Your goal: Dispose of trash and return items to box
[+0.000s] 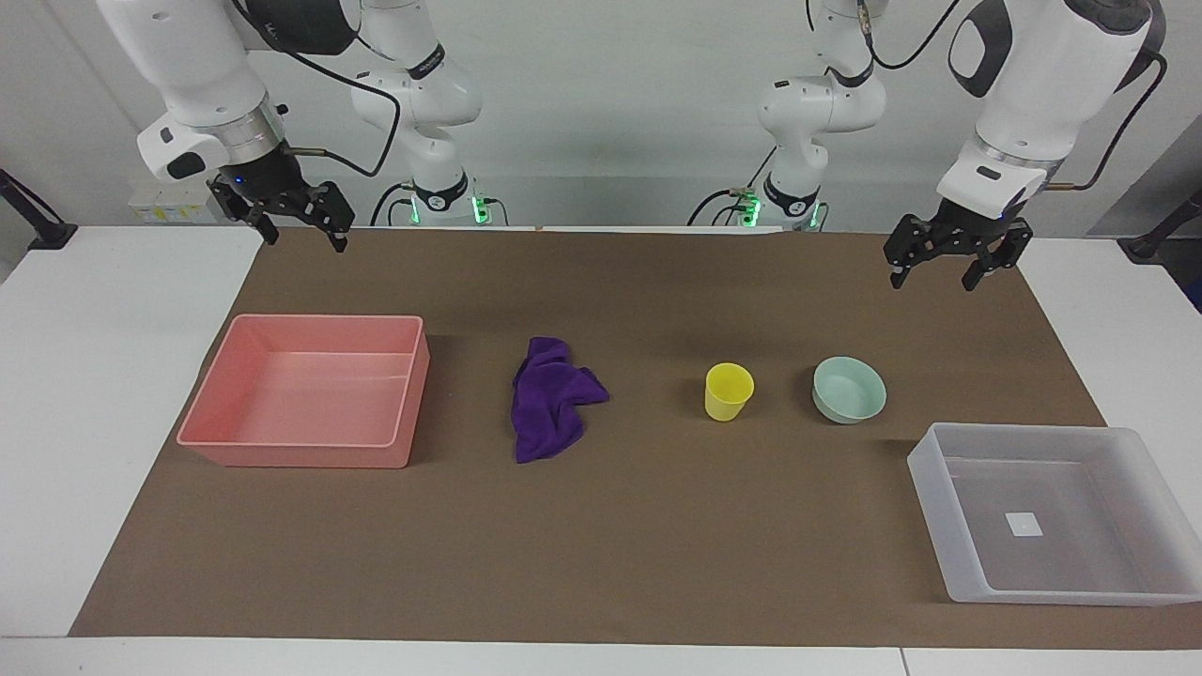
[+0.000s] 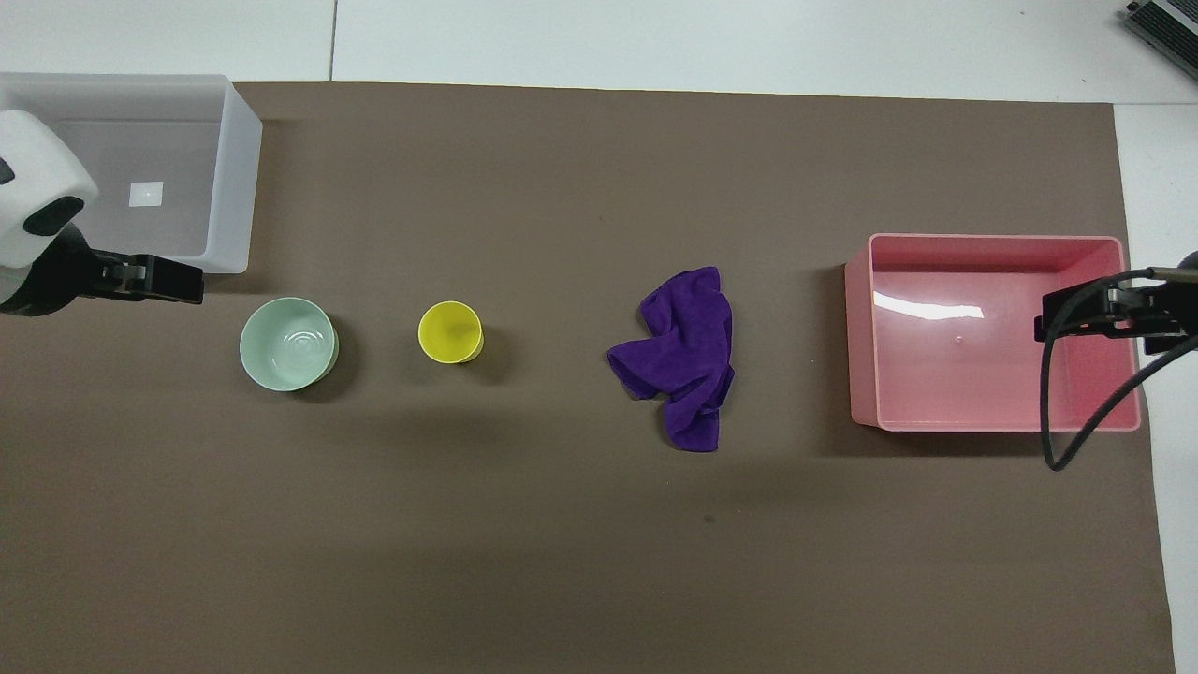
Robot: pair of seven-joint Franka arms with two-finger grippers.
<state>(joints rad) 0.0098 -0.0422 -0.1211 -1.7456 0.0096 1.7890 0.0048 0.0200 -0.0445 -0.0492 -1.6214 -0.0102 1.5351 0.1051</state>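
The purple cloth [image 1: 554, 399] lies crumpled on the brown mat [image 1: 601, 563], mid-table, its long axis running from nearer the robots to farther from them. Beside it toward the left arm's end stand the yellow cup [image 1: 729, 391], upright with its mouth up, then the mint-green bowl [image 1: 849, 389], also mouth up. The clear box [image 1: 1061, 512] sits at the left arm's end, farther from the robots than the bowl; 1 small white square label [image 1: 1024, 524] on its floor shows no readable writing. The pink tray [image 1: 310, 390] sits at the right arm's end. The left gripper [image 1: 950, 263] hangs over the mat's edge, fingers apart, holding nothing. The right gripper [image 1: 299, 225] hangs likewise, fingers apart.
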